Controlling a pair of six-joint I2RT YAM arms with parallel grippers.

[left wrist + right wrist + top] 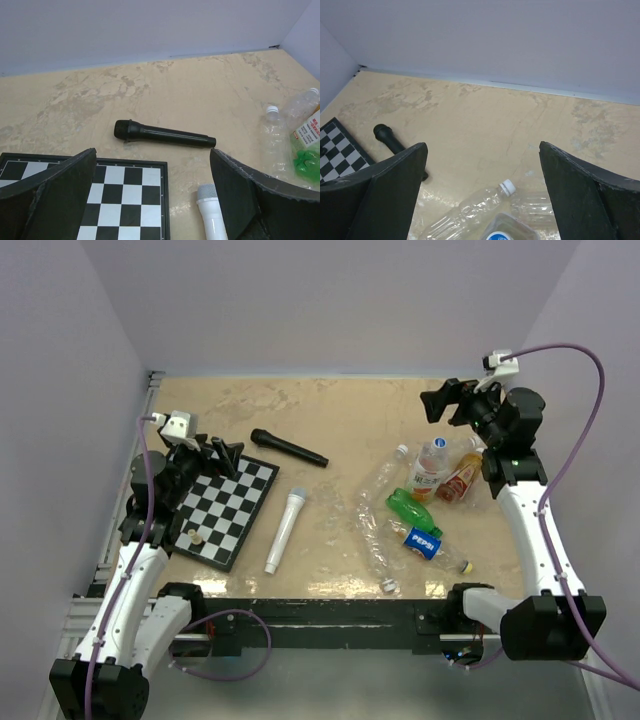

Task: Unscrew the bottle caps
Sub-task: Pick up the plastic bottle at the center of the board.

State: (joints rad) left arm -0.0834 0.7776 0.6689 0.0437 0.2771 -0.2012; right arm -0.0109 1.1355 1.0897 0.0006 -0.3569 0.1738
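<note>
- Not much progress to report. As far as I could tell, nothing had been unscrewed yet: every small round white plastic screw cap (402, 451) I could make out sat on its bottle's neck, and I saw none loose on the beige desk (330, 410).
- The left jaws were spread wide with nothing between them, hanging over the far corner of the black-and-white chessboard (225, 508).
- The right jaws were just as wide and just as empty, up in the air.
- The heap of crumpled plastic drink bottles (380, 490), caps and all, lay just below the right jaws on their near side. It was well apart from the left jaws, off to their right.
- So basically the whole job was left: grab a bottle, hold it steady, twist the cap, and repeat for the rest.
- Only the top view showed the full heap, including the green bottle (412, 510), the blue-labelled cola bottle (425, 543) and the amber one (462, 478). It also caught the little brown round piece (197, 538) on the board.
- The cola bottle's cap was too small for me to judge.
- The right wrist view only caught a few bottles, but one clear bottle's cap (507, 187) showed up nice and close, low between the jaws.
- The left wrist view had the black handheld microphone (165, 136) straight ahead between the jaws and the long white cylindrical microphone (212, 215) down low. Two capped necks (271, 109) poked in at the right edge.
</note>
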